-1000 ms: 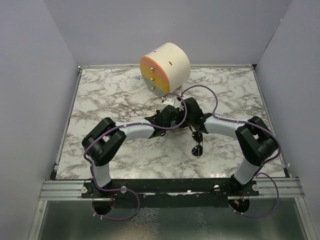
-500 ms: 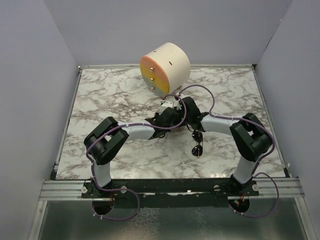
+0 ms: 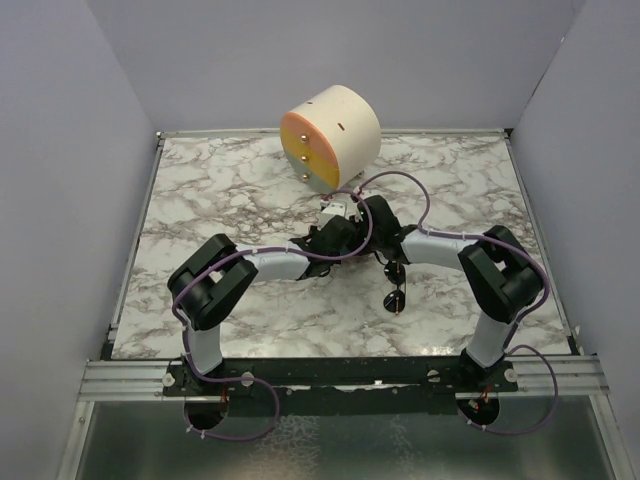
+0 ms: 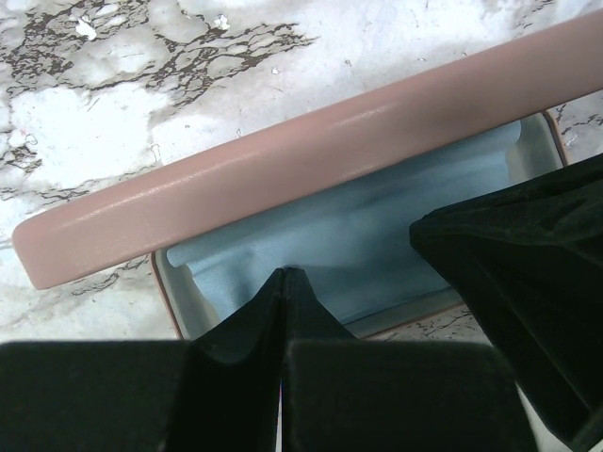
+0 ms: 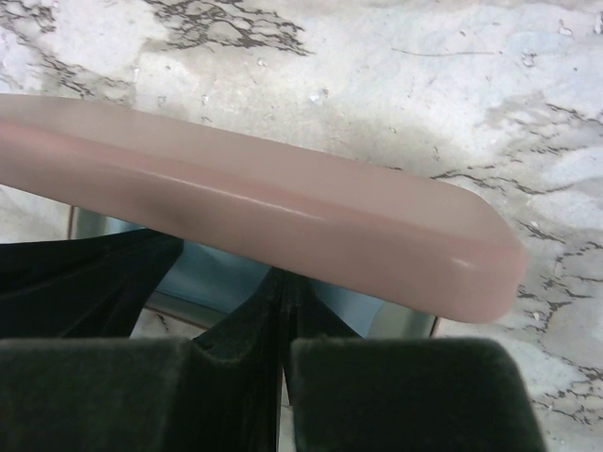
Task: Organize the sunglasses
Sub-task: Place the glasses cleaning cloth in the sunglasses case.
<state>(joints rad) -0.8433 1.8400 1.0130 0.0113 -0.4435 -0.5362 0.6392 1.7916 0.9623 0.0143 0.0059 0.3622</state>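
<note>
Pink oblong glasses case point(image 4: 311, 160): open, light blue cloth point(image 4: 377, 250) inside. Left gripper point(image 4: 286, 281) and right gripper point(image 5: 283, 282): jaws pressed together, empty, over case. Right arm lately drawn inward. Round black sunglasses point(image 3: 396, 290): on marble counter point(image 3: 220, 180), near-right of case, not yet packed.

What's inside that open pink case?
A light blue cloth lies in the pink case; the left gripper and right gripper cover parts of it. The sunglasses lie outside.
</note>
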